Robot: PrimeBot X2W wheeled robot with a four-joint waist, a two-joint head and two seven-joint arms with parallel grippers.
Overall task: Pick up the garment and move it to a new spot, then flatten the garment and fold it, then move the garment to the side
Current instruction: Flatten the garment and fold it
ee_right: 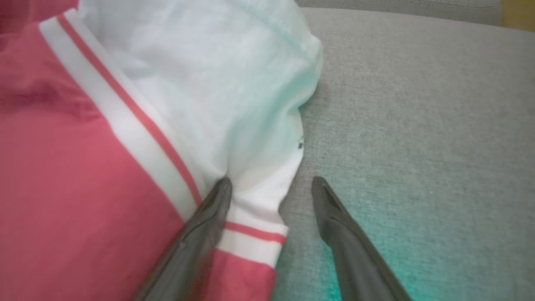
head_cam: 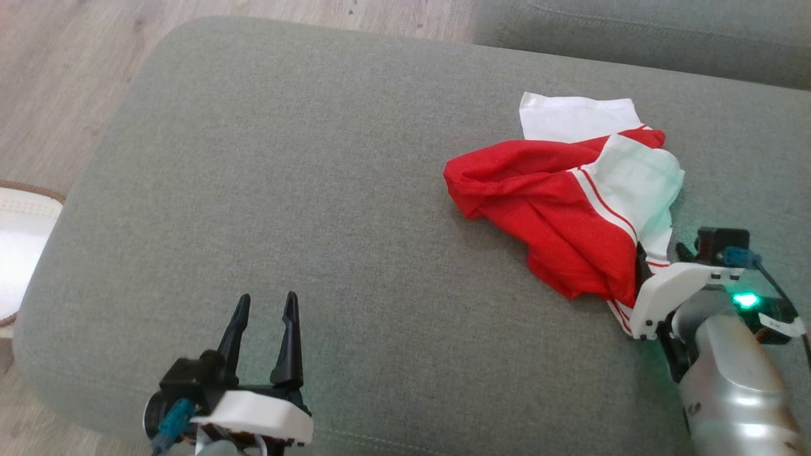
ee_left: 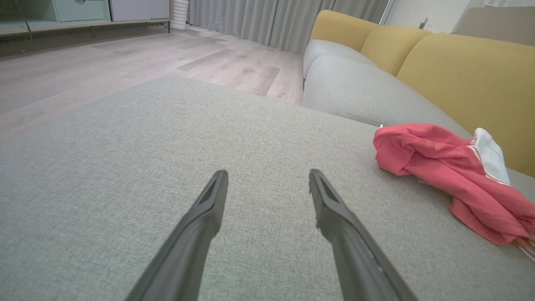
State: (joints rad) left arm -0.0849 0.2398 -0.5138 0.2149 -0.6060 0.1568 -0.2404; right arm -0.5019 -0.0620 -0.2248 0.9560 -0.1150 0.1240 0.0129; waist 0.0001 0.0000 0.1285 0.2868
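Note:
The garment, red with white panels and red-and-white striped trim, lies crumpled on the right part of the grey cushion. My right gripper is at its near right edge. In the right wrist view this gripper is open: one finger rests on the striped white hem of the garment, the other lies over bare cushion. My left gripper stands open near the cushion's front left, far from the cloth. The left wrist view has its fingers spread over bare fabric, with the garment off to the right.
Wood floor runs along the cushion's left and far sides. A pale round thing with a brown rim sits on the floor at the left. A second grey cushion adjoins at the back right, with yellow backrests behind.

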